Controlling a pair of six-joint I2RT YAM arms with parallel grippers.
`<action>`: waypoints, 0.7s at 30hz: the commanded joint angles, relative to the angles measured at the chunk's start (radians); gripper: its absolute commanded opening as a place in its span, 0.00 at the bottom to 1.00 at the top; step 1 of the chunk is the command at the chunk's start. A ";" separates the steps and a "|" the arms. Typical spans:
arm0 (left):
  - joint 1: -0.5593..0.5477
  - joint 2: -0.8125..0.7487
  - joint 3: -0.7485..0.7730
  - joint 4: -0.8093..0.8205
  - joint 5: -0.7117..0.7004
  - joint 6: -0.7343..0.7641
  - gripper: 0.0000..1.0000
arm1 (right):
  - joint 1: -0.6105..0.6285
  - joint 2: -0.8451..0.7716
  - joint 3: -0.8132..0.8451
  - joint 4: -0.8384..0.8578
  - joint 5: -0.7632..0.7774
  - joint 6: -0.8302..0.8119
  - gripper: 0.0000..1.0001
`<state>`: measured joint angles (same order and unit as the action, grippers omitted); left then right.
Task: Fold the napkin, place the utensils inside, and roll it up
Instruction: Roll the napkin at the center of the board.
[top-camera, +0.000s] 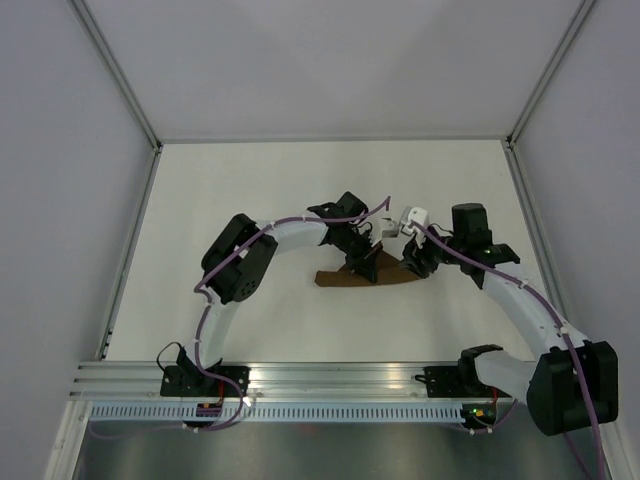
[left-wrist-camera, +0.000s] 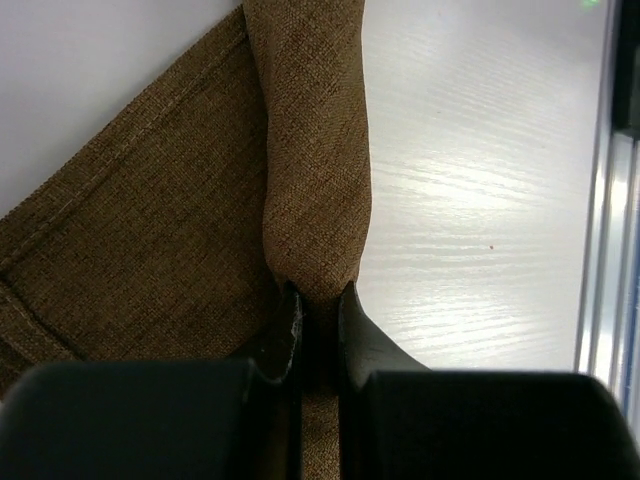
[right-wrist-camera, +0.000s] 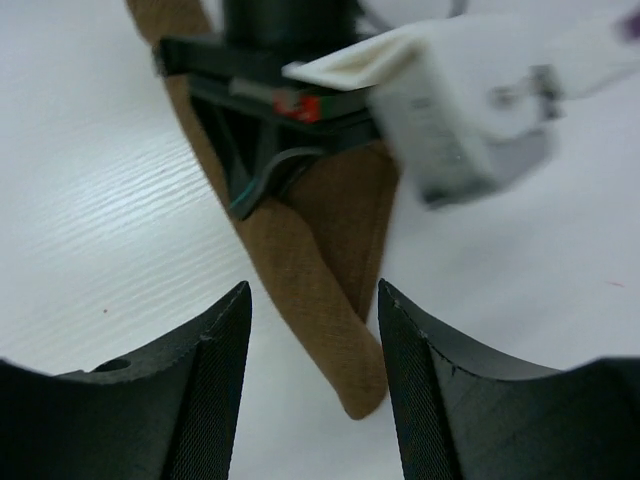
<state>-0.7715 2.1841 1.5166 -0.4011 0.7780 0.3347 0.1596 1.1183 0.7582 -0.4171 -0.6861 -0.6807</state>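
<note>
The brown woven cloth napkin (top-camera: 352, 279) lies bunched mid-way across the worktop (top-camera: 250, 190), nearer its near edge. The left gripper (left-wrist-camera: 318, 300) pinches a raised fold. The right gripper (right-wrist-camera: 312, 296) hangs part open above the tapered end. Light and floppy, it likely wants corner grips.

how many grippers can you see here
2. The left gripper, at the centre, is shut on a fold of the napkin. The right gripper is open to its right, well above the napkin's tip.
</note>
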 joint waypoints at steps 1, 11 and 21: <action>-0.005 0.112 -0.019 -0.228 0.001 -0.033 0.02 | 0.098 -0.018 -0.101 0.056 0.075 -0.149 0.59; 0.014 0.140 0.013 -0.277 0.026 -0.026 0.02 | 0.386 -0.005 -0.353 0.416 0.401 -0.175 0.59; 0.020 0.158 0.039 -0.294 0.030 -0.025 0.02 | 0.503 0.078 -0.372 0.506 0.484 -0.177 0.58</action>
<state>-0.7479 2.2578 1.5864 -0.5850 0.9413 0.3069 0.6384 1.1645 0.3973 0.0177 -0.2546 -0.8429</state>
